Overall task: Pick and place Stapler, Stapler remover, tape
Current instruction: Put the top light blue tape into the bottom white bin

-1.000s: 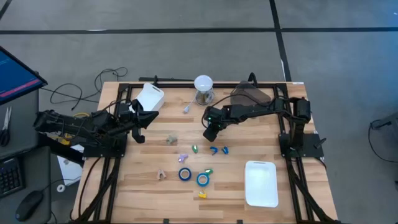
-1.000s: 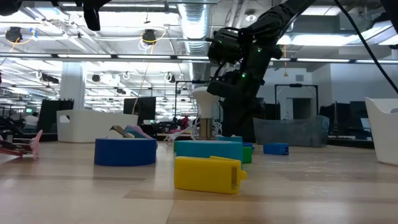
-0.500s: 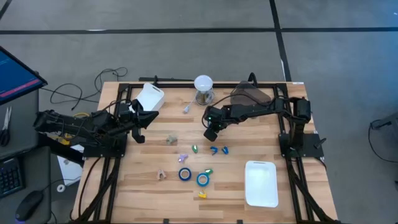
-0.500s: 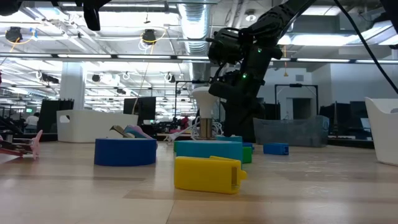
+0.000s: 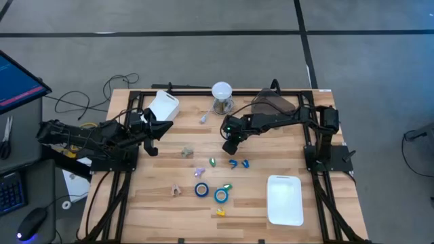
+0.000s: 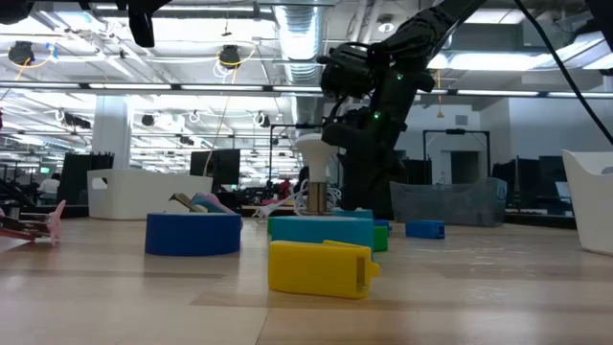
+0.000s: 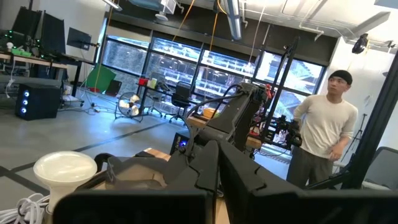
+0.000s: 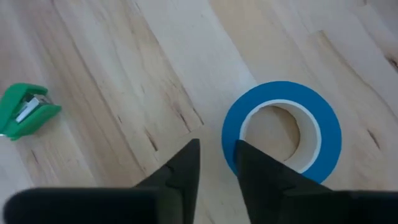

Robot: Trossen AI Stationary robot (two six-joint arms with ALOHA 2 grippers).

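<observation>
1. I am looking down on one blue tape roll (image 8: 283,127) lying flat on the table (image 8: 112,74), right under my right gripper (image 8: 216,165). Its pale core is facing up.
2. My right fingers (image 8: 180,168) are standing slightly apart with nothing between them. One fingertip is overlapping the roll's rim in the right wrist view, and I cannot tell whether it is touching.
3. Two more blue rolls (image 5: 201,190) (image 5: 222,196) are sitting side by side nearer the front edge, well apart from my gripper.
4. I am not making out any readable writing on the rolls.
5. From above, my own gripper is hiding the roll beneath it. A small green piece (image 8: 25,111) is lying near that roll, and I cannot tell what it is.
6. Bare wood is lying open between the rolls and the white tray (image 5: 285,198) at the front right.
7. My left gripper (image 5: 152,130) is waiting with its fingers together over the table's left side.
</observation>
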